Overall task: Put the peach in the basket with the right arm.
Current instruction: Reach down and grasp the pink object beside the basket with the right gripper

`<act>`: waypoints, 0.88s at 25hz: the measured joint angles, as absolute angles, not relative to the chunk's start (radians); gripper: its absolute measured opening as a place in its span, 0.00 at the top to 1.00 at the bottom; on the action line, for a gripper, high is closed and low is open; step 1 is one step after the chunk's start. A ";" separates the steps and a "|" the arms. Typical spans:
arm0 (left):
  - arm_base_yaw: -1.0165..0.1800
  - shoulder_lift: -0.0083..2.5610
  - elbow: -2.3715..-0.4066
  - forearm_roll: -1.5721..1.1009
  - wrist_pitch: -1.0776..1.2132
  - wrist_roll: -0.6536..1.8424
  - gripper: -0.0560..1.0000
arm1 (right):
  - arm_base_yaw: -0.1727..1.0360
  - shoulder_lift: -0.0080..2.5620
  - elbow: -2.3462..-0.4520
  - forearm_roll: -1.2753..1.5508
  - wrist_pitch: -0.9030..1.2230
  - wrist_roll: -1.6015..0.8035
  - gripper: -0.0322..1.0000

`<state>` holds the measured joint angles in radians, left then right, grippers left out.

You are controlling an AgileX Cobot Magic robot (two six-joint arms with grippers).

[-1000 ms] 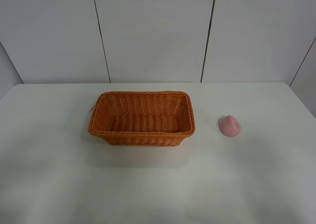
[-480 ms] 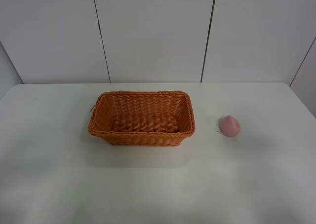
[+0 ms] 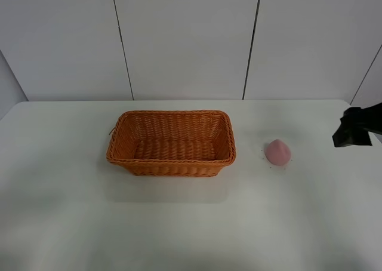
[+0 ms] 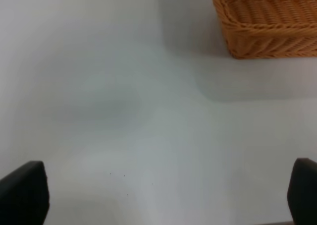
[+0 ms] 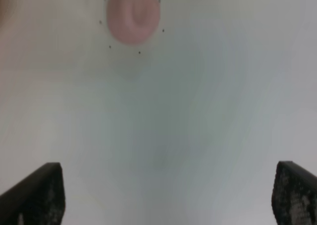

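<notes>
We see the peach [image 3: 277, 151] sitting on the white table [image 3: 179, 223], right of centre in the high view, well apart from the basket [image 3: 173, 167] at mid-frame. The right arm [image 3: 358, 126] pokes in at the right edge, near the peach. The right gripper [image 5: 167, 197] has its jaws spread wide, and so does the left gripper [image 4: 158, 195].

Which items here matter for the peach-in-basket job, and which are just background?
In the job:
peach, on the table right of the basket
basket, empty
right gripper, open, apart from the peach

Not in it:
left gripper, open, holding nothing
table
wall panels
</notes>
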<state>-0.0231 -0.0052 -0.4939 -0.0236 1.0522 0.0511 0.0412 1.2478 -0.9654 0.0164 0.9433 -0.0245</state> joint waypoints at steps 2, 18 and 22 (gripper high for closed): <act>-0.023 -0.005 -0.494 -0.024 1.052 0.051 0.01 | 0.041 1.384 -1.037 0.017 0.950 -0.025 0.35; -0.023 -0.005 -0.494 -0.024 1.052 0.051 0.01 | 0.146 1.988 -1.434 0.038 0.931 -0.008 0.35; -0.023 -0.005 -0.494 -0.024 1.052 0.051 0.01 | 0.143 2.037 -1.460 0.027 0.904 0.029 0.35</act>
